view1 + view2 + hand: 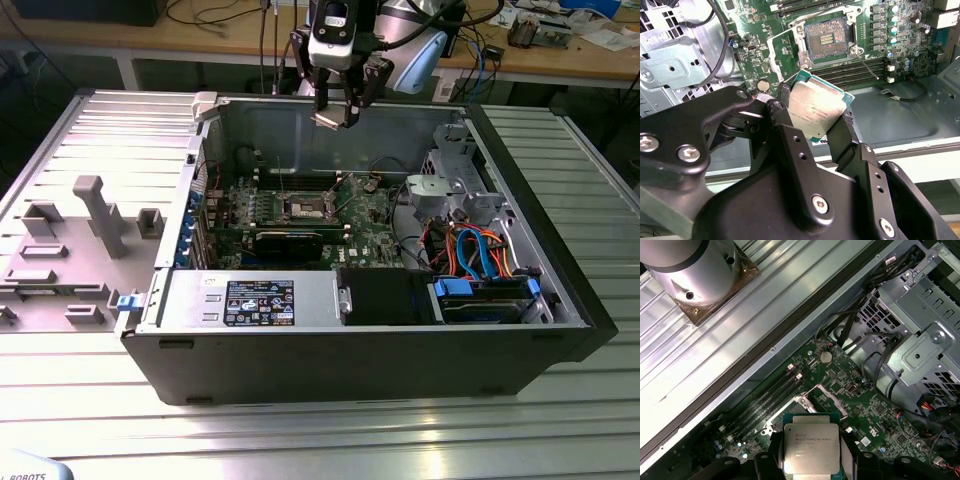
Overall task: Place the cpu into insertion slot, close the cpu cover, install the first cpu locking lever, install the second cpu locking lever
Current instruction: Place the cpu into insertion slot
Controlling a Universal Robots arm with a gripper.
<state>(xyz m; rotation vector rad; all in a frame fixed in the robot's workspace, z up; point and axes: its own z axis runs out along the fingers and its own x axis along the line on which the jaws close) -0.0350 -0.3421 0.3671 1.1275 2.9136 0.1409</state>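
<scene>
My gripper (335,115) hangs above the rear wall of the open computer case, shut on the cpu (329,120). In both wrist views the cpu (815,107) (810,447) shows its dull silver top and green edge, pinched between the two black fingers (782,110). Well below it lies the insertion slot (827,39) (303,208), a dark square socket on the green board, bare inside. The cpu cover (784,52) stands swung open beside the socket. A thin locking lever (867,65) sticks out at the socket's other side, unlatched.
The case wall (300,125) is right under the gripper. A black graphics card (290,240) lies close to the socket, beside long memory slots (860,70). A drive cage (450,180) with bundled cables (475,255) fills the exterior view's right. A grey fixture plate (70,250) sits on the left.
</scene>
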